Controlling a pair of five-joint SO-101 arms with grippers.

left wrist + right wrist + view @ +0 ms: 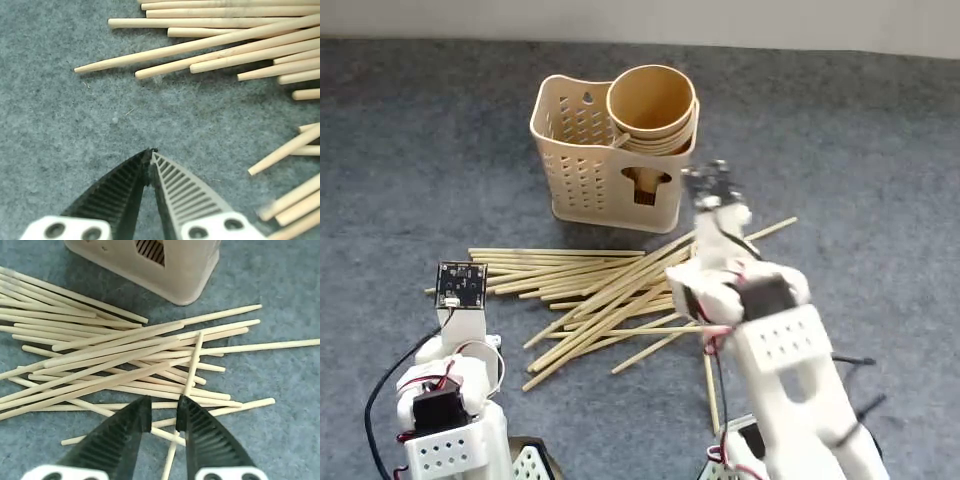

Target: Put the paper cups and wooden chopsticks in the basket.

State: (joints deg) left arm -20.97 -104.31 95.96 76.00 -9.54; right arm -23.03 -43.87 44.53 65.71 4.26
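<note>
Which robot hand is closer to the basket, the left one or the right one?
The right one. The right gripper hangs over the chopsticks, just in front of the basket. The left gripper is farther from the basket, over the carpet beside the chopstick tips.

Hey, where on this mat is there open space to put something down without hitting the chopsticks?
Bare mat lies left of the basket, and there is more on its right side. Between the basket and the arms it is crowded: the chopsticks lie scattered there, with the right pincer open over them.
</note>
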